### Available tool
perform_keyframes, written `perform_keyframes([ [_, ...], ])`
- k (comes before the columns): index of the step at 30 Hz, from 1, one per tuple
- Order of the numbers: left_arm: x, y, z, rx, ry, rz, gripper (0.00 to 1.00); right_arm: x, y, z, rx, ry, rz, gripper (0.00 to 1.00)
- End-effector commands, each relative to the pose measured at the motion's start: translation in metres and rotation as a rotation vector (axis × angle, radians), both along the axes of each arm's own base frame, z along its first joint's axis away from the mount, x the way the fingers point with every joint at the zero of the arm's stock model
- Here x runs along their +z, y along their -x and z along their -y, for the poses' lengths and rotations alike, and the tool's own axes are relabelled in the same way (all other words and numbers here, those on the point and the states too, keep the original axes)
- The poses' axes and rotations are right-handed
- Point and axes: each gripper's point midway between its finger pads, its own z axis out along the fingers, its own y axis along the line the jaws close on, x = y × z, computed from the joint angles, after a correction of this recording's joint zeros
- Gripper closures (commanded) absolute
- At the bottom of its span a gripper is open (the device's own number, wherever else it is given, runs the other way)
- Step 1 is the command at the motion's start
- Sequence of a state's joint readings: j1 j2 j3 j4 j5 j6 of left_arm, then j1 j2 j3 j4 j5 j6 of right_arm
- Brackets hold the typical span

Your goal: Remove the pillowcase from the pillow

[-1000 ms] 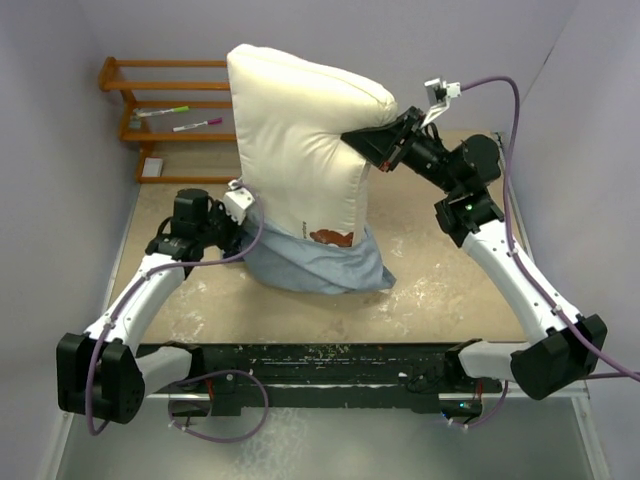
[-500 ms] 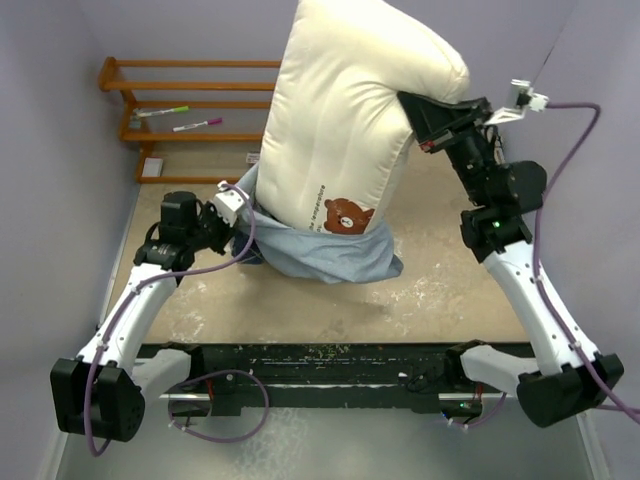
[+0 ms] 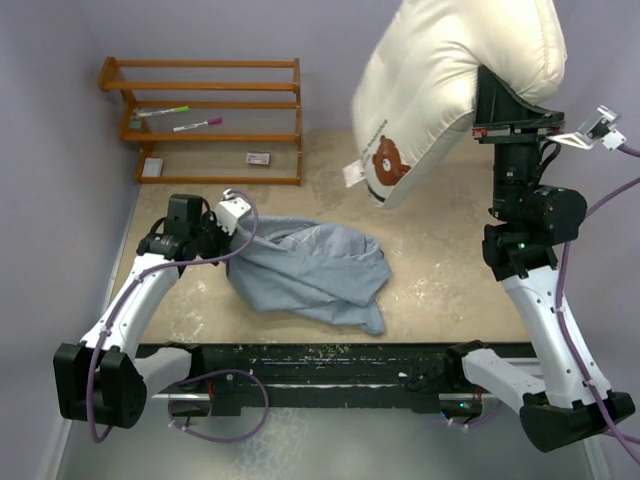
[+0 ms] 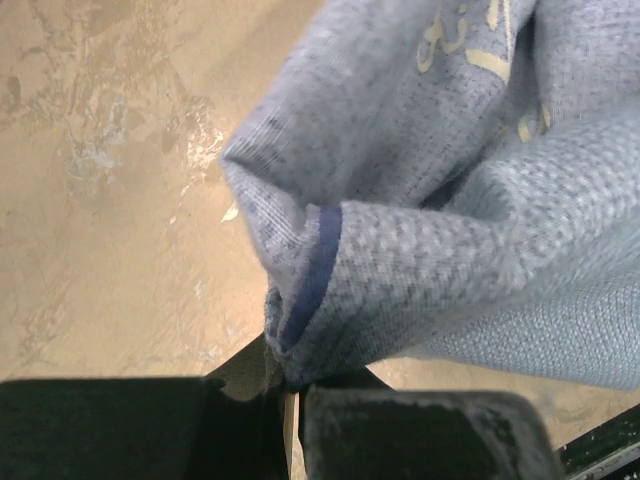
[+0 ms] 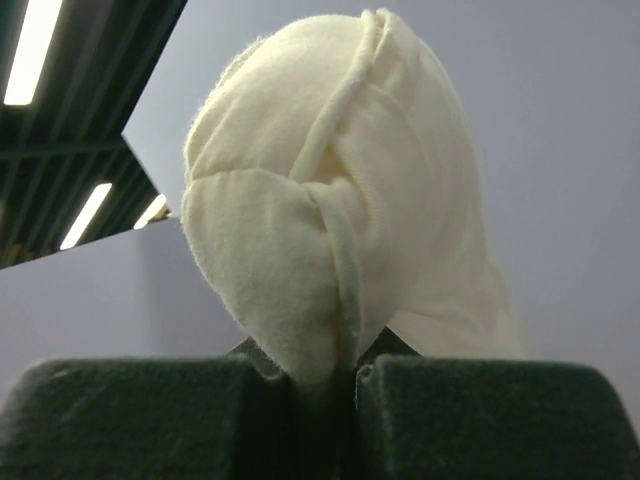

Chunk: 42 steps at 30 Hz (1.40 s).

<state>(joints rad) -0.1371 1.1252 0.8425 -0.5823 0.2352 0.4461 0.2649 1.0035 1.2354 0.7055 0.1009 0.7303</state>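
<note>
The cream-white pillow (image 3: 450,85) with its bear face hangs high at the upper right, free of the cover. My right gripper (image 3: 492,100) is shut on its edge; the right wrist view shows the cream fabric (image 5: 320,250) pinched between the jaws. The blue pillowcase (image 3: 305,270) lies crumpled and empty on the table at centre-left. My left gripper (image 3: 228,237) is shut on its left edge; the left wrist view shows the blue fabric (image 4: 420,250) with cream script gripped between the jaws.
A wooden rack (image 3: 200,120) stands at the back left with two markers (image 3: 165,111) on it. A small card (image 3: 259,158) lies under it. Lilac walls close the left, back and right sides.
My right gripper rose and swung right, pulling the pillow fully out of the pillowcase. The pillowcase collapsed flat onto the table, still held by my left gripper.
</note>
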Motion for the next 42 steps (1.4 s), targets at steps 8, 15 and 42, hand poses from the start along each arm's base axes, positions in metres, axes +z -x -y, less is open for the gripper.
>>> perform_keyframes([
  [8, 0.138, -0.061, -0.039, 0.164, -0.141, 0.41, 1.0, 0.028, 0.036, 0.037, -0.249, 0.089, 0.045, 1.0],
  [15, 0.181, -0.068, -0.023, 0.12, -0.067, 0.396, 0.39, -0.048, -0.019, 0.053, -0.485, 0.336, -0.25, 1.0],
  [42, 0.17, -0.027, 0.002, 0.059, 0.078, 0.249, 0.01, -0.235, -0.111, 0.079, -0.313, -0.033, -0.887, 0.65],
])
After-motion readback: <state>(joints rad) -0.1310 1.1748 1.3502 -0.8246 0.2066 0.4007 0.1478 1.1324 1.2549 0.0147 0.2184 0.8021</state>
